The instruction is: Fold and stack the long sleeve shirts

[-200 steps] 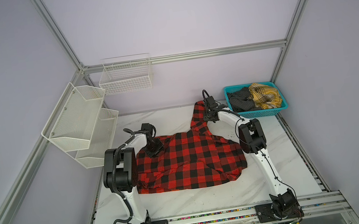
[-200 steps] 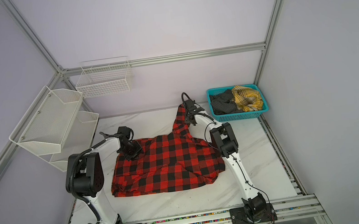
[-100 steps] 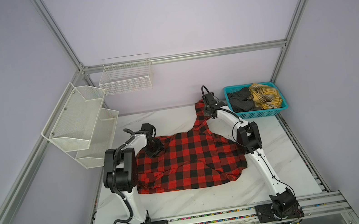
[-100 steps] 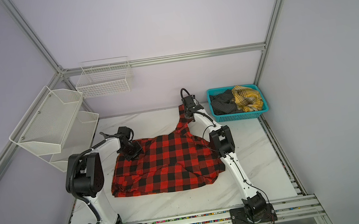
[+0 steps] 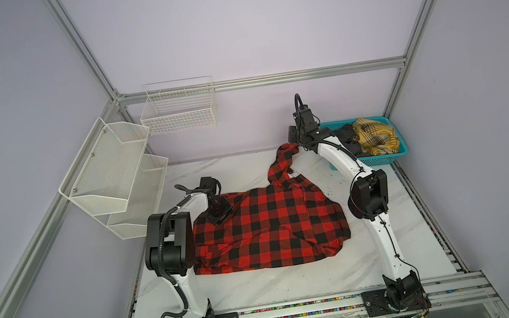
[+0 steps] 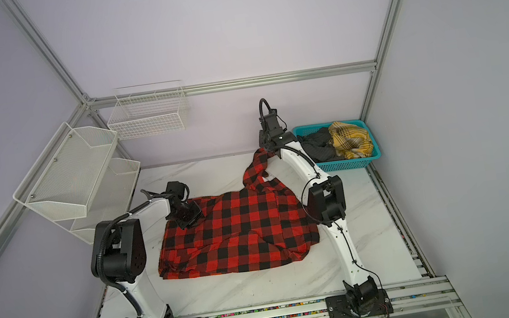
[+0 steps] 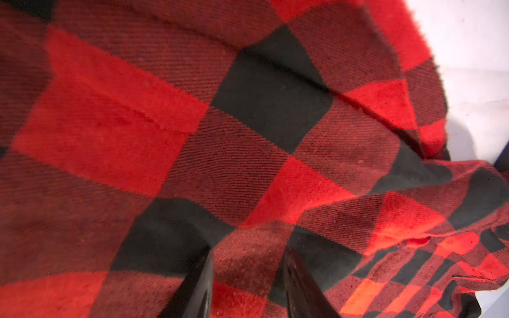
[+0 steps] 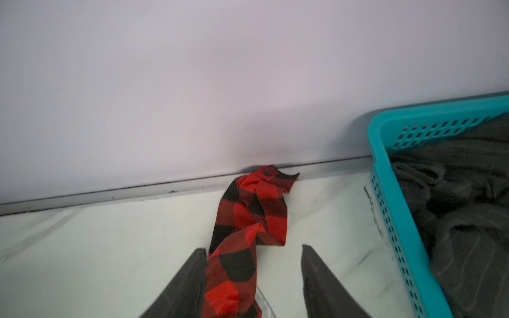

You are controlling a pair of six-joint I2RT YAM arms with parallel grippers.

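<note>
A red-and-black check long sleeve shirt lies spread on the white table in both top views. One sleeve runs out toward the back wall. My right gripper hovers over the sleeve's end, open; the cloth lies loose below the fingers, touching neither of them. My left gripper rests on the shirt's far left corner, fingers apart with flat cloth between them. The shirt's collar side is hidden.
A teal basket at the back right holds a grey garment and a yellow plaid one, close beside the right gripper. White wire racks hang on the left wall, another on the back wall.
My right gripper carried the sleeve end farther toward the back wall, then opened and let it go; the sleeve now lies on the table. The left arm has stayed put.
</note>
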